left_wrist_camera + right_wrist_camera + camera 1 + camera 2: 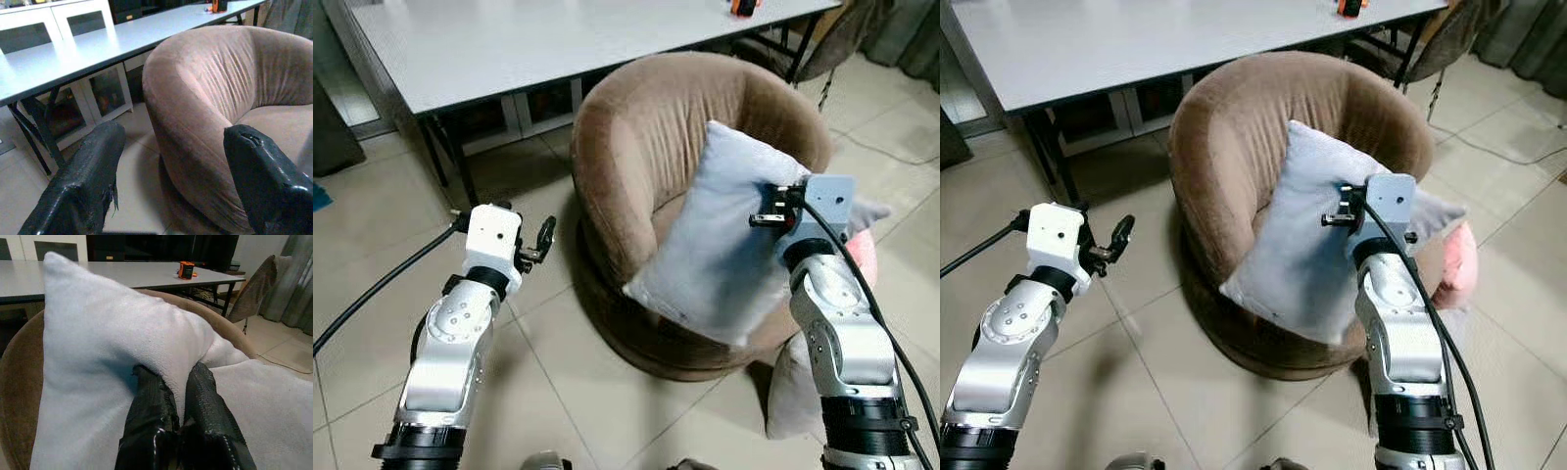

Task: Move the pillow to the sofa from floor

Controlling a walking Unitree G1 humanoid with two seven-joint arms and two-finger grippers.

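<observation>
The pale grey pillow (720,235) is held over the front rim of the round brown sofa (636,147), tilted up on one corner, with its lower edge overhanging the rim rather than resting on the seat. The right gripper (178,396) is seen with its fingers (151,401) pressed together on a pinch of the pillow's fabric near the upper right edge. The left gripper (171,181) is held beside the sofa's outer wall, its fingers spread apart and holding nothing. The step in hand is judged to be the placing, and the task to be near its end. For a good finish, the pillow should be carried further in over the seat and lowered until its weight is borne by the cushion before the fabric is let go; released here, it could slide off the front to the tiled floor (607,411). A second pale cushion (793,392) and a pink item (864,257) lie beside the sofa's base, behind the right arm. The worktop (538,39) behind need not be approached.
</observation>
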